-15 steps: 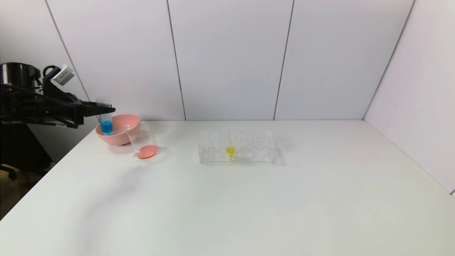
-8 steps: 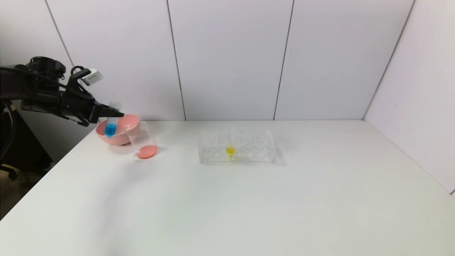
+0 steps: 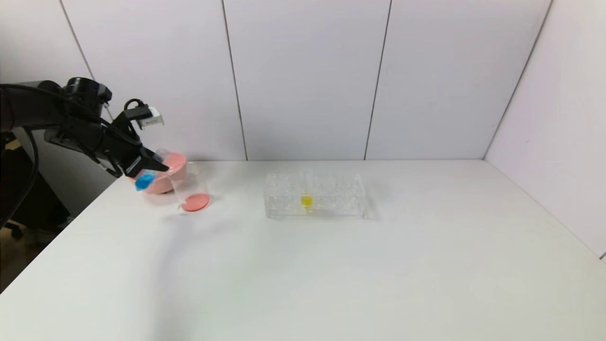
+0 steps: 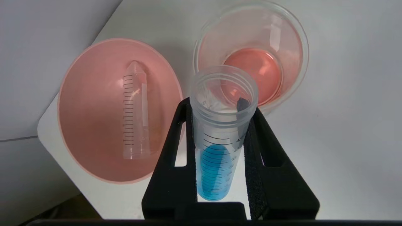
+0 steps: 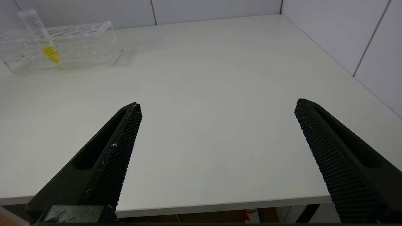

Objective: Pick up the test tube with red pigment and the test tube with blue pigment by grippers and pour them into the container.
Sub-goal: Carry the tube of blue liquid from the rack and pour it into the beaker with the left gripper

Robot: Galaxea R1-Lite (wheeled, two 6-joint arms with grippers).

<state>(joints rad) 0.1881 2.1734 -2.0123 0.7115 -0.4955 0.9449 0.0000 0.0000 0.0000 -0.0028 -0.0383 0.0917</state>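
Left gripper (image 4: 220,106) clamped on the test tube with blue pigment (image 4: 218,147), one finger (image 4: 176,163) pressed to each side of the clear wall. Tube tilted in the head view, open mouth raised toward the container (image 3: 190,188), blue end (image 3: 145,180) lower and nearer the table edge. Held up off the white table (image 3: 331,265), over its far left corner.

Just past the tube mouth in the left wrist view: the container (image 4: 292,40), a clear glass beaker standing upright, with a pool of red-orange liquid across its bottom. Touching or nearly touching it on one side, a pink bowl (image 4: 81,157), with an empty clear graduated tube (image 4: 135,110) lying inside; probably the test tube with red pigment, now without colour.

Farther toward the middle of the table, well apart from the beaker, a clear tube rack (image 3: 314,195) with a yellow-tipped tube (image 3: 307,199) standing in it.

Right gripper (image 5: 216,108) spread wide, nothing between its fingers, low by the near right side of the table.
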